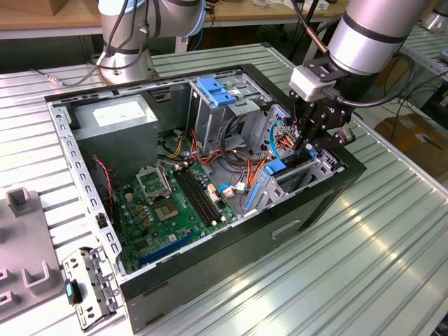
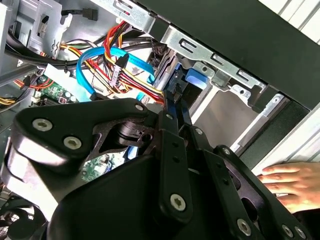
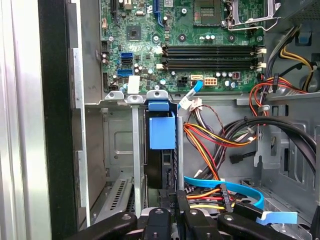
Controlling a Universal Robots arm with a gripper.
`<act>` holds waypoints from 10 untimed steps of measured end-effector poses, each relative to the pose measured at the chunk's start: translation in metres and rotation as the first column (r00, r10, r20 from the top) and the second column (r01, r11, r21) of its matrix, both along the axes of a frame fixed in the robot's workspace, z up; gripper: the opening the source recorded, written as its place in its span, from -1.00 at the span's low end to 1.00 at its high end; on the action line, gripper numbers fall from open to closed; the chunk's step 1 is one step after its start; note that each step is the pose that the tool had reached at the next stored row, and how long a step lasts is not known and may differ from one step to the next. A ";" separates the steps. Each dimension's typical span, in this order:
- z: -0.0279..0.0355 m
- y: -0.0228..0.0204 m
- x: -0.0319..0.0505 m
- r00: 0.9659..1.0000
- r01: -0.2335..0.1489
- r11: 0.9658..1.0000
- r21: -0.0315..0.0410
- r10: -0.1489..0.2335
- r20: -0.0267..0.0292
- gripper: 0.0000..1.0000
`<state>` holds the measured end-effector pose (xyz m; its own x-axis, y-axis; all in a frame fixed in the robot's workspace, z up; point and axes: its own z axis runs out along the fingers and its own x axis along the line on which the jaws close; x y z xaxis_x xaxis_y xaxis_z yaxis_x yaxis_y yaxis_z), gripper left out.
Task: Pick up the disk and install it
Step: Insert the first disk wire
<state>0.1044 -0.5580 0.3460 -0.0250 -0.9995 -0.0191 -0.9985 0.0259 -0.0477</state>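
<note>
The disk [image 1: 280, 168], a dark drive in a bright blue carrier [image 3: 162, 131], stands on edge in a metal bay slot at the front corner of the open computer case [image 1: 308, 210], on the exterior view's right. My gripper [image 1: 309, 145] hangs right above that slot. In both wrist views its black fingers [image 3: 180, 207] lie close together, nearly shut, with their tips [image 2: 172, 102] at the disk's near end beside the blue carrier [image 2: 192, 80]. The edge of the blue carrier is between them. The tips hold the disk by that edge.
Red, yellow and orange wires and a blue ribbon cable [image 3: 235, 187] crowd the space beside the bay. The motherboard [image 1: 175, 203] covers the case floor, with a drive cage under a blue latch plate [image 1: 215, 91] behind. A person's hand [image 2: 290, 185] rests outside the case wall. A second arm's base [image 1: 126, 49] stands behind the case.
</note>
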 end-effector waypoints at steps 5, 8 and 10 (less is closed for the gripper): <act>-0.0026 -0.0001 0.0000 1.000 0.000 1.000 0.000 0.000 0.000 -0.66; -0.0054 -0.0001 0.0000 1.000 0.000 1.000 0.000 0.000 0.000 -0.66; -0.0055 0.0000 0.0000 1.000 0.000 1.000 0.000 0.000 0.000 -0.66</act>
<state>0.1044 -0.5580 0.3405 -0.0250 -0.9995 -0.0195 -0.9985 0.0259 -0.0477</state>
